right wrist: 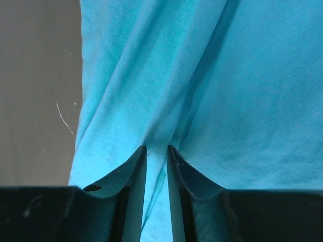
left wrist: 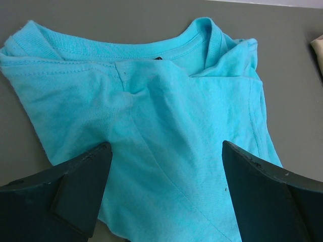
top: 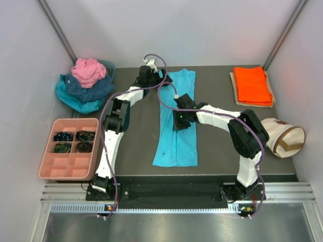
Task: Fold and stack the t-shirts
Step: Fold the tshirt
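Soft, even light; sharp from above, softer up close.

From overhead the light is bright and diffuse: the pale walls (top: 176,30) wash out almost to white, and only faint shadows fall on the dark worktop (top: 136,146). The orange shirt (top: 252,84) looks oversaturated. In the left wrist view the turquoise shirt (left wrist: 166,101) is crisp, with clear stitching, while the left pincer (left wrist: 166,146) is dark and slightly soft. In the right wrist view the folds carry soft shadows, and the right pincer (right wrist: 157,148) has a pale sheen along its edges.
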Robot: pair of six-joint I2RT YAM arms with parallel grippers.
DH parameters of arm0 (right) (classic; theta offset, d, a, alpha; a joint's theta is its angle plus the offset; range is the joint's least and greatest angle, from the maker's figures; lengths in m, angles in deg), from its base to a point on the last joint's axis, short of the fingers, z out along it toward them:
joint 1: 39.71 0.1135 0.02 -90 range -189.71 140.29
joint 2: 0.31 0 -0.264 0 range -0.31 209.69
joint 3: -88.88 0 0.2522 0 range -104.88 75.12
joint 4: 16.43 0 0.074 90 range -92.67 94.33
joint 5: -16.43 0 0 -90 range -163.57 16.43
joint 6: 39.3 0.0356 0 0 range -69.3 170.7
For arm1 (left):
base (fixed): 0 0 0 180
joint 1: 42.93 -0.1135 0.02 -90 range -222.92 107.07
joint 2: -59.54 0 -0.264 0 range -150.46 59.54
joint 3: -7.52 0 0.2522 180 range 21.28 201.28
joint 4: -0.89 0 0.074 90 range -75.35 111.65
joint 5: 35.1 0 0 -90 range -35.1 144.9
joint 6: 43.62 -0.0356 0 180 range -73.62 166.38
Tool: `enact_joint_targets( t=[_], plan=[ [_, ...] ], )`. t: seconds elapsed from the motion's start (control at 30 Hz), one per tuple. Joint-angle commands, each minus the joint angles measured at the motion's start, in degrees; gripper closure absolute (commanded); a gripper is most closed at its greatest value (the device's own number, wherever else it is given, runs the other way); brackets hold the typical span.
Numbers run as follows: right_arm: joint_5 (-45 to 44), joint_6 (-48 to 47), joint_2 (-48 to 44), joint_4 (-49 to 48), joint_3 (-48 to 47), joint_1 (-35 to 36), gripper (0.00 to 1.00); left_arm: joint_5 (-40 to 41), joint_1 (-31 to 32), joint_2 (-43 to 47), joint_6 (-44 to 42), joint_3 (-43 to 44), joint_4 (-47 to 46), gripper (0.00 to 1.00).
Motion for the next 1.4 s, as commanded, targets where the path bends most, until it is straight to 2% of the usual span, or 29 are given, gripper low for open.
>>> enact_joint_targets(
  t=[0.0, 0.17, 0.37, 0.63, 1.27, 1.33, 1.37],
  plan=[
    [0.64, 0.25, -0.05, -2.2, -0.88, 0.72, 0.79, 0.15, -0.96, -2.09, 0.43, 0.04, 1.43, 0.05],
    [0.82, 0.34, -0.05, -2.38, -0.44, 0.63, 0.85, 0.06, -0.96, -2.09, 0.61, -0.14, 1.43, 0.05],
    [0.91, 0.6, -0.14, -2.46, 0.27, 0.63, 0.88, -0.29, -1.22, -2.0, 0.87, -0.4, 1.08, 0.05],
    [1.0, 0.87, -1.46, -2.64, 1.41, 0.72, 1.0, -0.37, -1.31, -2.09, 1.05, -0.49, 0.99, 0.05],
    [-1.38, 1.04, -5.77, -1.5, 4.49, 0.63, 0.99, -0.38, -1.4, -2.0, 1.22, -0.75, 0.82, 0.05],
    [-1.47, 1.04, -5.85, -1.41, 4.31, 0.63, 0.92, -0.55, -1.4, -2.0, 1.22, -0.75, 0.9, 0.05],
    [-1.38, 1.04, -5.85, -1.32, 4.14, 0.72, 0.82, -0.46, -1.4, -2.0, 1.22, -0.75, 0.82, 0.05]
  ],
)
